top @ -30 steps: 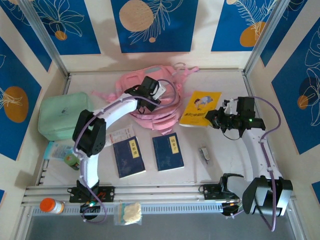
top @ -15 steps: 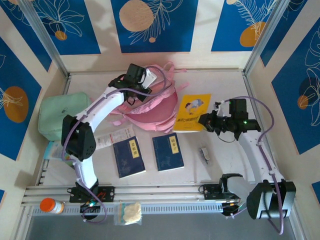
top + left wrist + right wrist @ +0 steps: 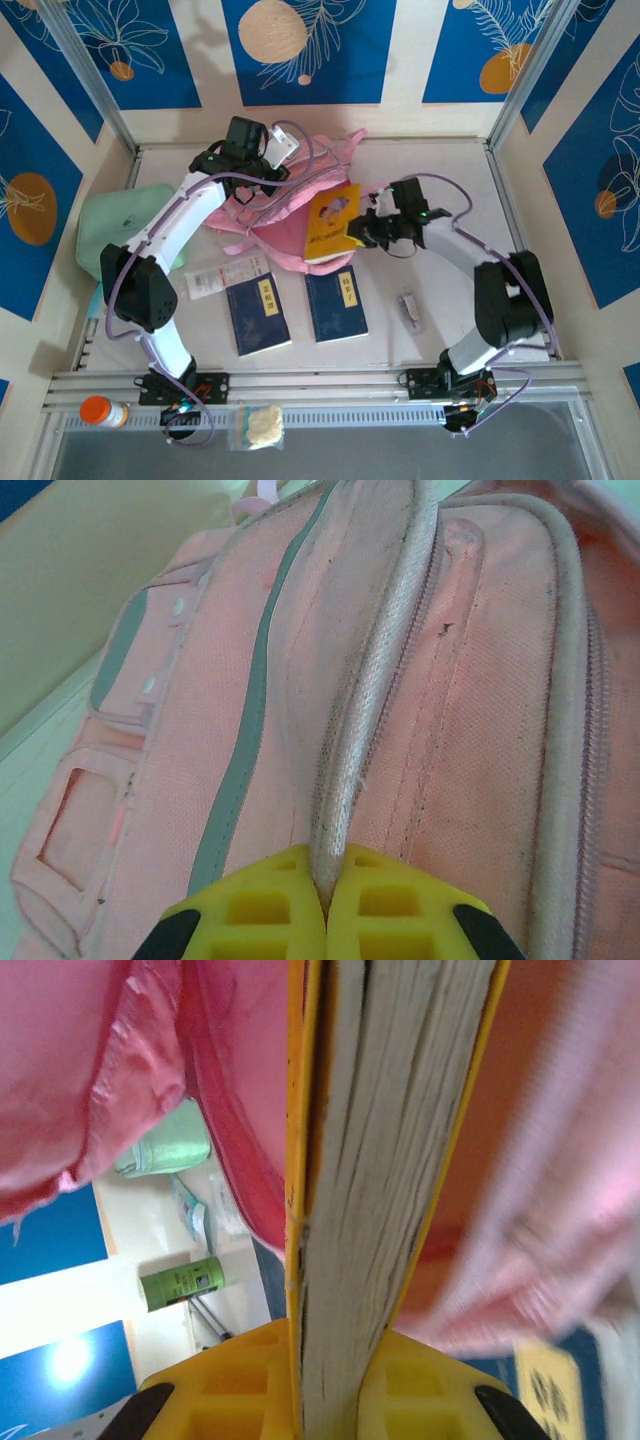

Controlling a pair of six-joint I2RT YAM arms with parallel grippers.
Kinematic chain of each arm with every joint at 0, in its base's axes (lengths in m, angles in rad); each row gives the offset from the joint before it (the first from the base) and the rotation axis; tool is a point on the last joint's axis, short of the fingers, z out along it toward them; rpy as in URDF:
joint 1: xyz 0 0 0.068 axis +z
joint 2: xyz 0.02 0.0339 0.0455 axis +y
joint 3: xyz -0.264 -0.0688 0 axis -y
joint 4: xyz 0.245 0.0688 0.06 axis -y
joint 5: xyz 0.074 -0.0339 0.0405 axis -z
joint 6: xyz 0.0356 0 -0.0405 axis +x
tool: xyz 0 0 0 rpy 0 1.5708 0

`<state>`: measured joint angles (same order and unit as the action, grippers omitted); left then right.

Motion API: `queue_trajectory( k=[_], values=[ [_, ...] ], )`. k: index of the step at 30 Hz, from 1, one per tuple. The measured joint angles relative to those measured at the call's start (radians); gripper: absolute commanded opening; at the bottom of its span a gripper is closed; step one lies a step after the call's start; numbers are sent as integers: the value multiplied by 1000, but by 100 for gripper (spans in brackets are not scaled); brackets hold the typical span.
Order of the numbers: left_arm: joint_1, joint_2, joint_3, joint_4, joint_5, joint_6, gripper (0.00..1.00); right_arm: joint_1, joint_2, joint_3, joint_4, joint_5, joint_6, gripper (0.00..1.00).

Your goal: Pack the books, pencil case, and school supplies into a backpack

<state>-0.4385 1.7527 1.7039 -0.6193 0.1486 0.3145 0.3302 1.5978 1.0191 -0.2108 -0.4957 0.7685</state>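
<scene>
Right now my right pincer [image 3: 335, 1375] is clamped on the near edge of the yellow book [image 3: 333, 222]. Its short axis runs straight ahead of me, leftward into the backpack [image 3: 283, 238], with pink fabric on both sides of its far edge. My left pincer [image 3: 325, 910] is pinched shut on the backpack's piped rim, so the mouth lies dead ahead of the book.

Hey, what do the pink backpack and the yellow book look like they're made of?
The backpack: likely woven cloth, matte; weave grain and stitched seams show. The yellow book: paper pages, seen as stacked sheet edges, in a thin, probably card cover.
</scene>
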Motion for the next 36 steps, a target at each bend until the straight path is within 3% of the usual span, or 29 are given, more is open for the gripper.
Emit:
queue_trajectory(
  k=[12, 14, 19, 22, 30, 36],
  values=[
    [12, 29, 24, 13, 80, -56, 0, 76, 396, 262, 274, 54, 70, 2],
    [16, 31, 24, 12, 87, -63, 0, 83, 440, 298, 275, 64, 71, 8],
    [23, 32, 24, 12, 95, -74, 0, 76, 494, 358, 285, 68, 60, 43],
    [26, 32, 21, 17, 101, -78, 0, 68, 493, 357, 266, 89, 36, 49],
    [31, 32, 17, 20, 111, -82, 0, 74, 314, 237, 109, 226, -5, 46],
    [31, 32, 17, 21, 122, -90, 0, 155, 266, 191, 90, 265, 52, 16]
  ],
)
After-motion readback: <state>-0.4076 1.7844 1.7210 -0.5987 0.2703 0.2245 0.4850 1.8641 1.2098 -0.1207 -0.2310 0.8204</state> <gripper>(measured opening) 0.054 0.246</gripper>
